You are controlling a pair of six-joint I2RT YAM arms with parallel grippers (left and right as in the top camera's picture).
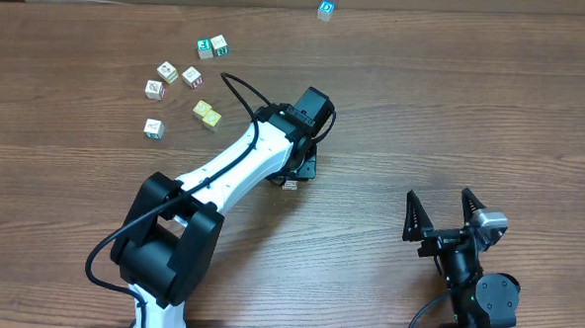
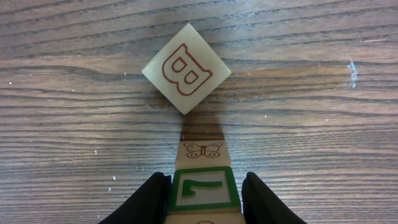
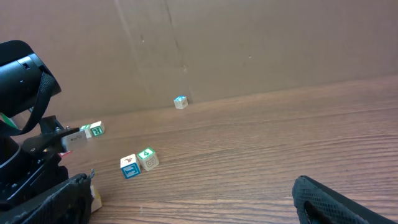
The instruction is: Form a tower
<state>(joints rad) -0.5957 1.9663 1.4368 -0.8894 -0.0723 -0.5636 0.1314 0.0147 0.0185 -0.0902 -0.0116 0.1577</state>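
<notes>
A single loose cube lies at the far back edge of the table, with blue print on top; in the right wrist view the cube [image 3: 180, 102] is small and distant. My left gripper [image 1: 296, 169] hangs mid-table, shut on a cream cube [image 2: 203, 190] with a green-framed face and a butterfly side. Just ahead of it on the wood lies a cube with a red B [image 2: 186, 68], showing from overhead as a cube [image 1: 290, 184] at the gripper's tip. My right gripper [image 1: 439, 215] rests at the front right, open and holding nothing.
Several loose cubes [image 1: 183, 77] lie scattered at the back left, two yellow ones [image 1: 208, 113] among them. A pair of cubes [image 3: 139, 163] sits on the wood in front of the right wrist camera. A brown wall [image 3: 249, 43] rises behind the table.
</notes>
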